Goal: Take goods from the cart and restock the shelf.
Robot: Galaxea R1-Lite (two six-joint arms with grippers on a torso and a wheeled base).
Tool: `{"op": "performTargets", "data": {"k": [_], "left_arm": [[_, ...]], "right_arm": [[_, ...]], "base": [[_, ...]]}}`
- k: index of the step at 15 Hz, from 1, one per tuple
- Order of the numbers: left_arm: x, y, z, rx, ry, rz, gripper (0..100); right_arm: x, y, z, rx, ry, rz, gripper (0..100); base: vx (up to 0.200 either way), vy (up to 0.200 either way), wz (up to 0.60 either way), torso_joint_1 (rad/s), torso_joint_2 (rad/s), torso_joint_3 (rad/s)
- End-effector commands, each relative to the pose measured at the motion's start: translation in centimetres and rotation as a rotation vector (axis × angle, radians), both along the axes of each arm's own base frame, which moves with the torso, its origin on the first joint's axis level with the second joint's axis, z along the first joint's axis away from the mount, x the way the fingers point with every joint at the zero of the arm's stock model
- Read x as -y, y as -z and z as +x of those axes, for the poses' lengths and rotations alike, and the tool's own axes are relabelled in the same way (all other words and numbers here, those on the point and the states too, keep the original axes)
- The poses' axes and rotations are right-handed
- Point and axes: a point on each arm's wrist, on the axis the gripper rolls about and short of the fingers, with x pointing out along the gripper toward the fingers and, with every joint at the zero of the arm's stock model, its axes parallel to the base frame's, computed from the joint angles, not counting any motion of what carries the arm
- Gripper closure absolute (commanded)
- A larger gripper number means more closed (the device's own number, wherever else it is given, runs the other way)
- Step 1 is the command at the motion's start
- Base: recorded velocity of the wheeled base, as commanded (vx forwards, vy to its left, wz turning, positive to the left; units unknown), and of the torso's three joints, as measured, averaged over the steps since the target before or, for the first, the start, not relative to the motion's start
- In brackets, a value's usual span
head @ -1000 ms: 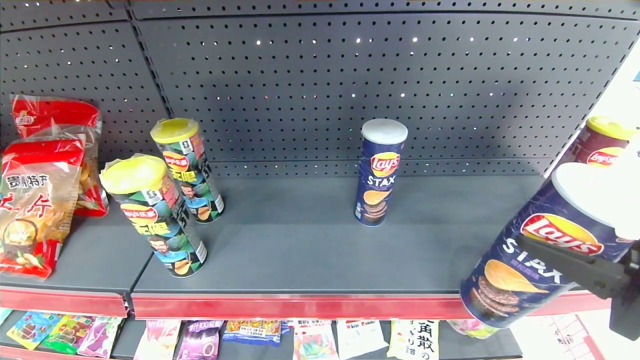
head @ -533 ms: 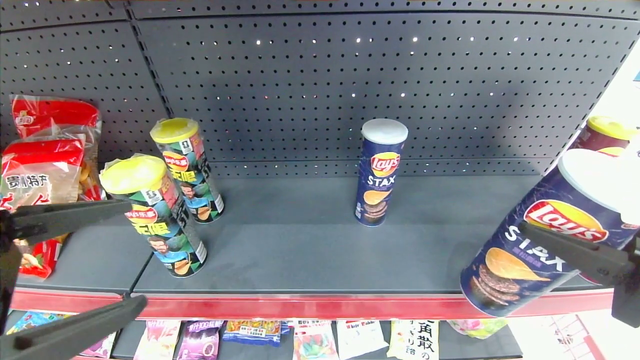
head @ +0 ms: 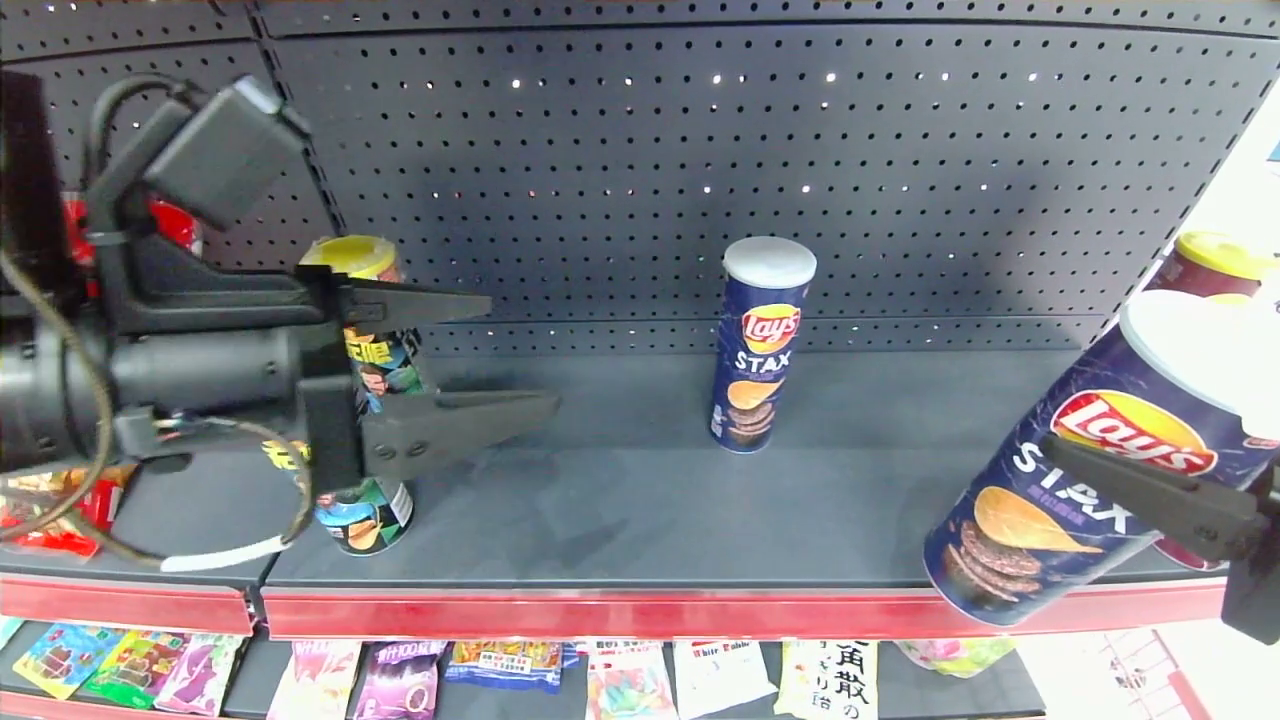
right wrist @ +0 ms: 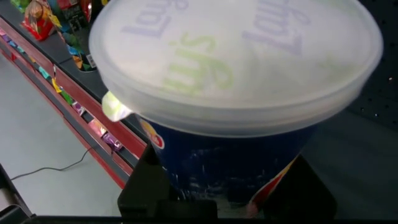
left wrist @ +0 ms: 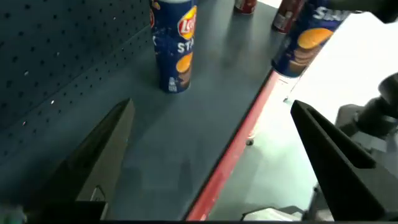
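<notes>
My right gripper is shut on a navy chip can with a white lid, held tilted over the shelf's front right edge. The right wrist view looks down on the same can's lid, with the right gripper clamped round its body. A matching navy can stands upright mid-shelf near the back panel. My left gripper hangs open and empty above the left part of the shelf, in front of two yellow-lidded cans. The left wrist view has the left gripper spread wide, the upright can beyond it.
Grey shelf board with a red front edge and a pegboard back. Yellow-lidded cans and red snack bags stand at the left, a maroon can at the far right. Snack packets line the lower shelf.
My left arm has moved in from the left and now covers the yellow-lidded cans. The right gripper has lifted its can slightly.
</notes>
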Motion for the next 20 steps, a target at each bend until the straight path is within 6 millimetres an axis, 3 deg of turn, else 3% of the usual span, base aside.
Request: {"op": "performTargets", "data": {"k": [1,4,10,20], "left_arm": [[4.4,1.6,4.0,-0.052,0.029,0.045,0],[7.6,2.2,6.2,-0.062,0.071,0.055,0],[9.4,4.2,9.1,-0.090,0.012,0.094,0],[11.9,4.6,13.7,-0.040,-0.018,0.080,0]], "right_arm": [[0.0,0.0,0.1,-0.002,-0.001,-0.001,100],[-0.1,0.1,0.1,-0.007,-0.001,0.000,100],[0.0,-0.3,0.2,-0.001,0.003,0.009,100],[-0.1,-0.3,0.6,-0.009,0.006,0.007,100]], "base": [[0.000,0.000,0.00,0.000,0.00,0.000],[0.000,0.000,0.00,0.000,0.00,0.000],[0.000,0.000,0.00,0.000,0.00,0.000],[0.000,0.000,0.00,0.000,0.00,0.000]]}}
